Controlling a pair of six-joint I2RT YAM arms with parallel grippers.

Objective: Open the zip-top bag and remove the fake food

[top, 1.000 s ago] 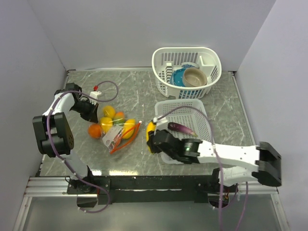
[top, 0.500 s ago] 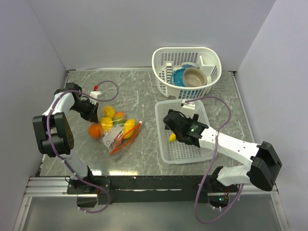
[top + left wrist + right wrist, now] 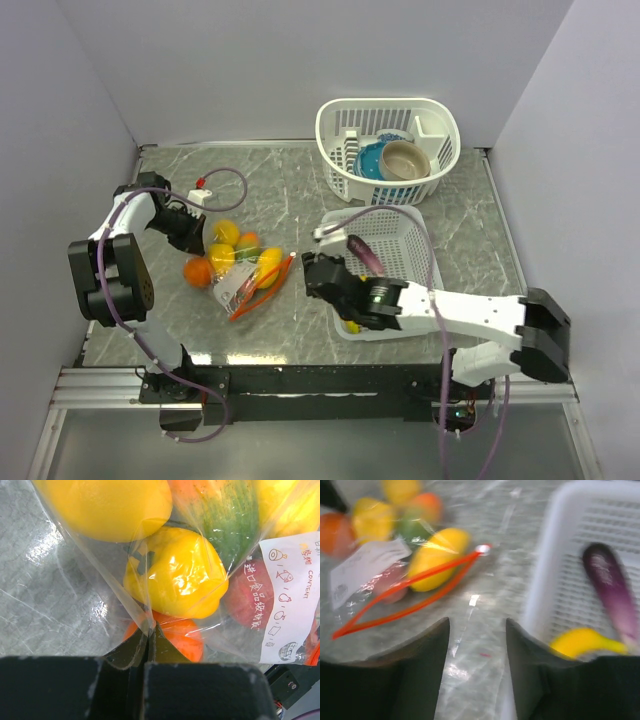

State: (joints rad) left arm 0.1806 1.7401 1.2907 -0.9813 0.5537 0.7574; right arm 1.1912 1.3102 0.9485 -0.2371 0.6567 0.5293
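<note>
Swinging back from the flat basket (image 3: 400,222), the right hand (image 3: 316,272) has come to sit between that basket and the zip-top bag (image 3: 245,275); half a second ago it hung over the slats. Its jaws stand apart with nothing between them. The bag lies just ahead of it and to its left on the bench (image 3: 290,190).

The left hand (image 3: 149,637) has not shifted. It is closed tight, pinching a fold of the bag's clear film at the end away from the mouth.

The task looks partly done. The red-orange zipper strip (image 3: 410,592) gapes in a wide loop, so the mouth is open. A banana (image 3: 585,640) and a purple eggplant (image 3: 612,595) already lie in the basket to the right hand's right. Most of the fake food (image 3: 175,580) is still in the bag: yellow, orange and green pieces.

The right wrist view is smeared. From above, the right arm covers most of the banana. I cannot tell whether the orange piece (image 3: 197,270) beside the left hand is under the film or loose.
</note>
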